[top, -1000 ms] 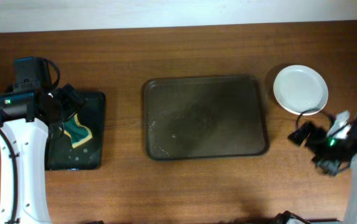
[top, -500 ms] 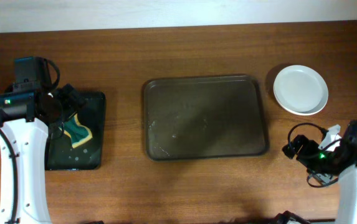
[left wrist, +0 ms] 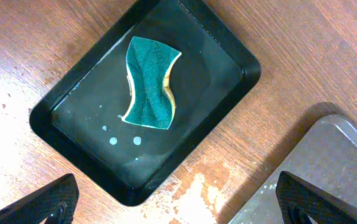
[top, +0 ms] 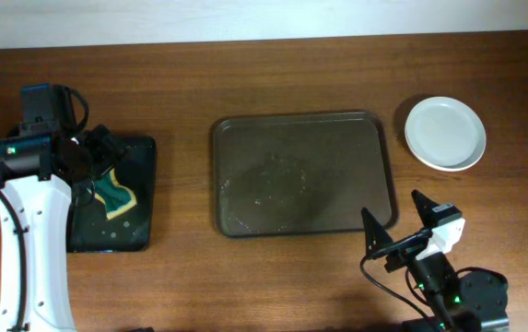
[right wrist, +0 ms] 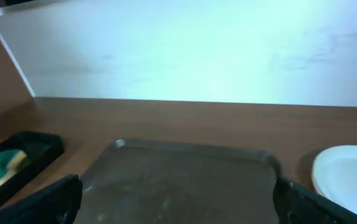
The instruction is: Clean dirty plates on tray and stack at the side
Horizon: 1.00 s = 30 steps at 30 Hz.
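At the far left, the left tool (left wrist: 178, 208) hangs over the small black tray (left wrist: 60, 134), where a green sponge (left wrist: 150, 84) lies in a little water. Its jaws are spread wide and hold nothing, with the sponge lying loose below them.

In the middle of the desk (top: 181, 83) sits the brown tray (top: 300, 175). No plate is on it, and only some wet streaks and droplets show on its floor.

Just off its near right corner is the right tool (top: 393, 210), which points across the desk. It too is spread wide and empty, and it touches nothing.

At the far right, beside the brown tray and clear of its rim, the plates (top: 444, 134) rest on the desk. From above they show as one clean white round, so I cannot count how many lie in the pile.

With the sponge set down, the brown tray bare and the white pile at the side, the work looks to be at its closing step. If so, no further grasp is needed. Each arm need only draw back without knocking the pile or the water. A look to confirm the pile sits square would be sensible.
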Each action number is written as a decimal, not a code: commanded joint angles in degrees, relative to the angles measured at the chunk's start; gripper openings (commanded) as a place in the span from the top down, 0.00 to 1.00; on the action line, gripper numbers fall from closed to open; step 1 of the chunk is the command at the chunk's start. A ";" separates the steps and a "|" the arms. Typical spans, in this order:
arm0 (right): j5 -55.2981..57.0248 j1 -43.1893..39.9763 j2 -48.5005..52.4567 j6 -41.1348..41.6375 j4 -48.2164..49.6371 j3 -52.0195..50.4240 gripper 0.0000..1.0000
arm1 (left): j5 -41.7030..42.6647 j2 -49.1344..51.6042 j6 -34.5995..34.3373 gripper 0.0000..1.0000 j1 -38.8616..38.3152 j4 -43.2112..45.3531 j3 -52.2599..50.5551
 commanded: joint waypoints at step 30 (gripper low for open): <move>6.01 -9.31 -7.54 -2.78 13.38 -20.09 0.02 | 0.22 0.00 0.28 0.01 0.20 0.09 0.28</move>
